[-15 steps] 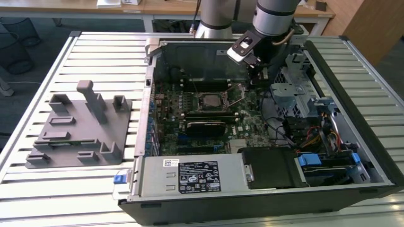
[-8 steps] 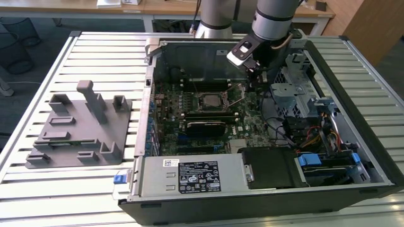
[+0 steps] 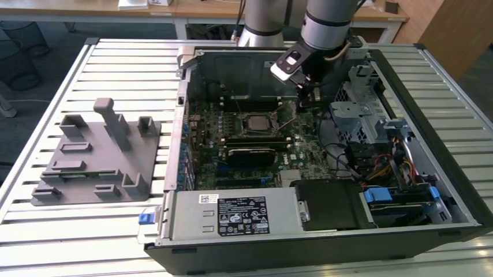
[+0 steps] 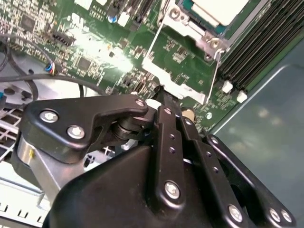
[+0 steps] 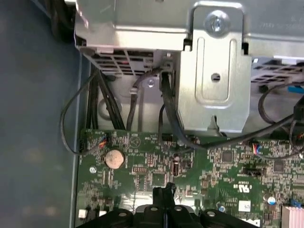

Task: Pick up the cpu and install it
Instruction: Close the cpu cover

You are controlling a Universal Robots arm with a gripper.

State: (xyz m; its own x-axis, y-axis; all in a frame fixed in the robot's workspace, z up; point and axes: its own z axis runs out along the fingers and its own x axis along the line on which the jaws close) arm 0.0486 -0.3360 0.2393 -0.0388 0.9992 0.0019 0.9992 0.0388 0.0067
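The cpu (image 4: 219,8), pale silver on top, lies inside the metal-framed socket (image 3: 258,122) on the green motherboard (image 3: 231,135) of the open computer case. My gripper (image 3: 306,103) reaches down into the case at the socket's side toward the exterior view's right. Its black fingers are pressed together in both wrist views, with the tips (image 4: 159,92) just above the board beside the socket's metal frame (image 4: 176,71). The first wrist view shows the closed gripper (image 5: 164,190) over the board. Nothing shows between the fingers.
A grey plastic tray (image 3: 96,156) with upright posts stands on the slatted table at the exterior view's left. Inside the case are a power supply (image 3: 231,216), a metal drive cage (image 5: 213,71), black cables (image 5: 99,109), memory slots (image 4: 266,42) and a coin battery (image 5: 114,158).
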